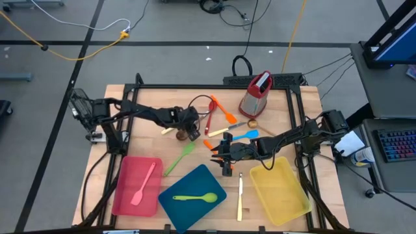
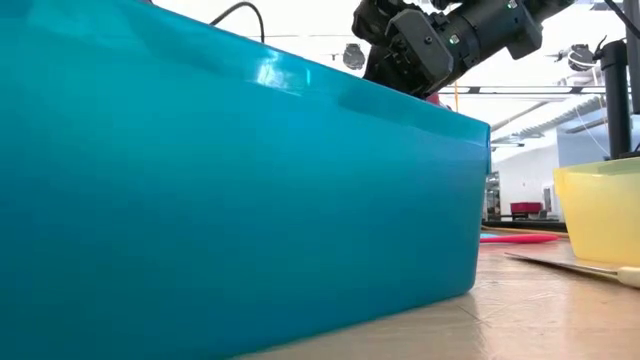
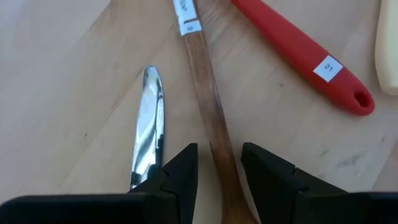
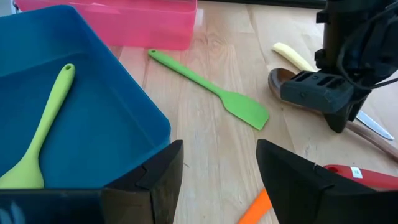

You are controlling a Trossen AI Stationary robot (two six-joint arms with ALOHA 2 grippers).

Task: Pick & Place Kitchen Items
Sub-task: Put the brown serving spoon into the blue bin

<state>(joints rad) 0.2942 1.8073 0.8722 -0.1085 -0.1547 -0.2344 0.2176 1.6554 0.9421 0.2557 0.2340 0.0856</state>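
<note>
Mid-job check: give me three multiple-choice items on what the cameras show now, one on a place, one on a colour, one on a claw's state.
1. Where does the green silicone spoon lie?
A. in the flat blue plastic tray
B. in the yellow tray
C. on bare wood

2. What colour is the spatula in the flat pink-red plastic tray?
A. orange
B. pink
C. blue

3. How do the left claw's fingers stand around the slim brown wooden handle?
A. clamped shut on it
B. apart, one each side of it
C. far from it

Answers: 1 A, the high view shows it inside the blue tray. 2 B, the pink spatula lies there. 3 B, the left wrist view shows gaps on both sides.
</note>
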